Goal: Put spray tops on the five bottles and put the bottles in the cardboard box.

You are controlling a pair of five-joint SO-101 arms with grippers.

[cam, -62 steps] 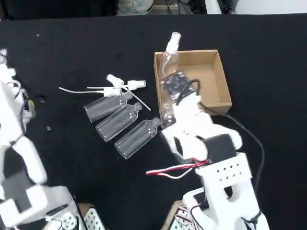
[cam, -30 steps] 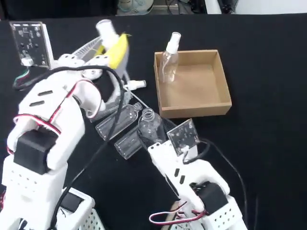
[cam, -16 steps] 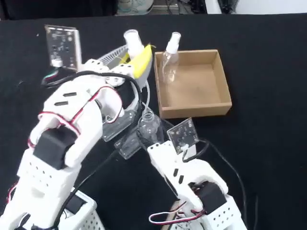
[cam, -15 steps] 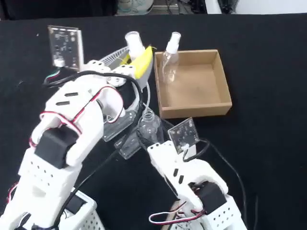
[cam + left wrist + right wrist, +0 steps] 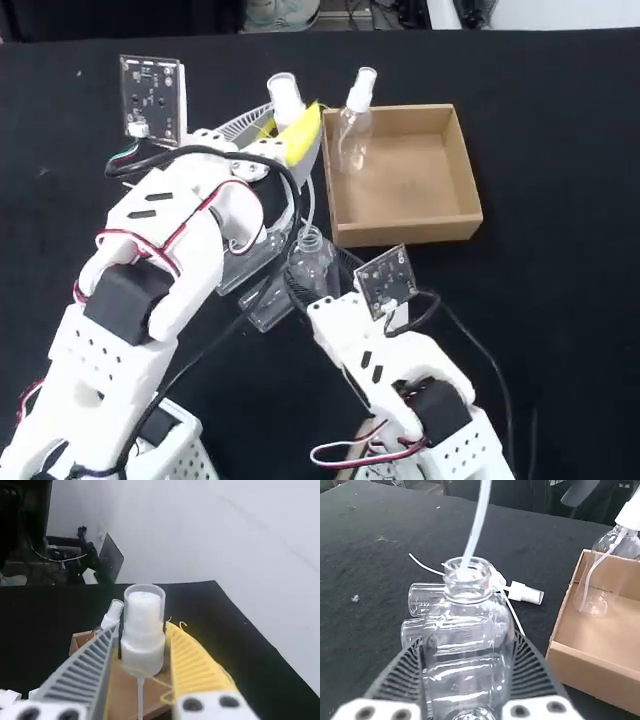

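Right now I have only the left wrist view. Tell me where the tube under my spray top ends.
Observer: The tube of your spray top runs down into the mouth of an open bottle.
Operator: Say what holds that bottle.
Observer: The right hand is shut on it, upright, close by the cardboard box.
Operator: Report what lies on the table.
Observer: A second spray top lies loose behind the held bottle, next to three bottles on their sides.
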